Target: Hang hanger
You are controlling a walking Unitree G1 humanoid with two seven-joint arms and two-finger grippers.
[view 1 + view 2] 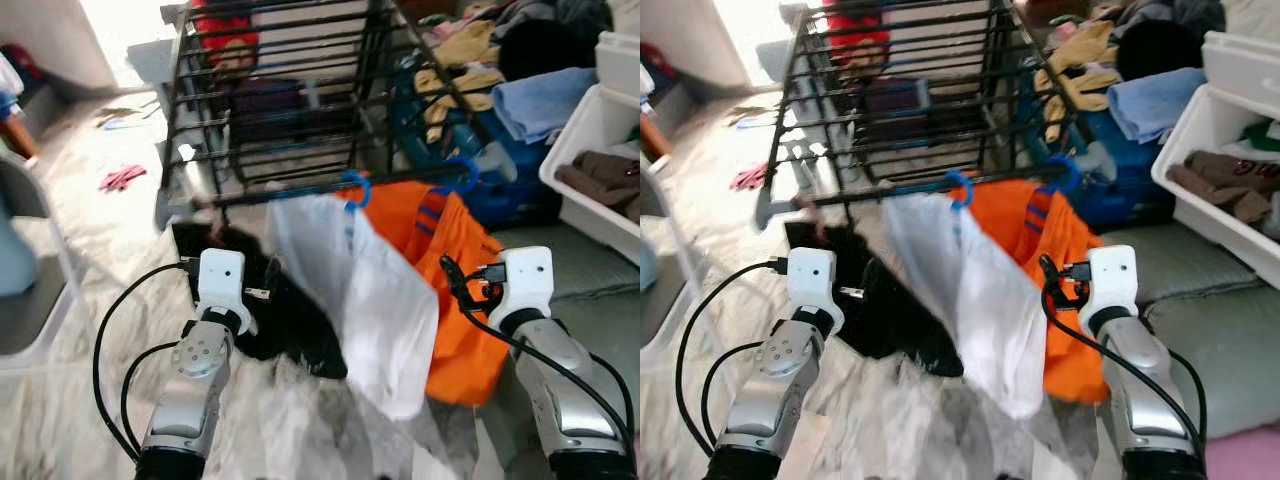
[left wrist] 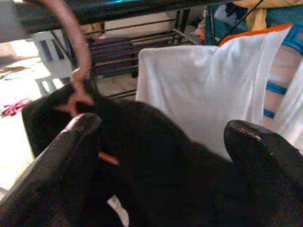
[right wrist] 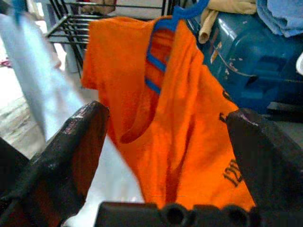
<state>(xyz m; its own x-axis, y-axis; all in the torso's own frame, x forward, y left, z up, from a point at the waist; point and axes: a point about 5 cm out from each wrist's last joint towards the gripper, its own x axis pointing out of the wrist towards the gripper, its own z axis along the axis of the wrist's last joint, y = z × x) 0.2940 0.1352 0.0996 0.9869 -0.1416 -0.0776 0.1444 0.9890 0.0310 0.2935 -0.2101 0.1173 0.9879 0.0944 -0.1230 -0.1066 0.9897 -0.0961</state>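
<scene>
— Is any writing readable?
— Only dark print on the orange shirt point(image 3: 189, 137), maybe "12"; I cannot read more.
— Where are the hangers?
— A pink hanger point(image 2: 75, 56) with a black garment point(image 2: 156, 161) hangs on the drying rack point(image 1: 290, 100), beside a white shirt point(image 1: 370, 300).
— The grippers?
— Left gripper point(image 2: 161, 142) and right gripper point(image 3: 165, 137) are wide open, holding nothing, above a marble-like floor point(image 1: 100, 260).

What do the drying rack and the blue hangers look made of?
Drying rack: thin dark bars, likely coated metal, matte. Blue hangers: smooth glossy hooks, probably plastic. Orange shirt on one: soft matte knit, looks like cotton jersey.
</scene>
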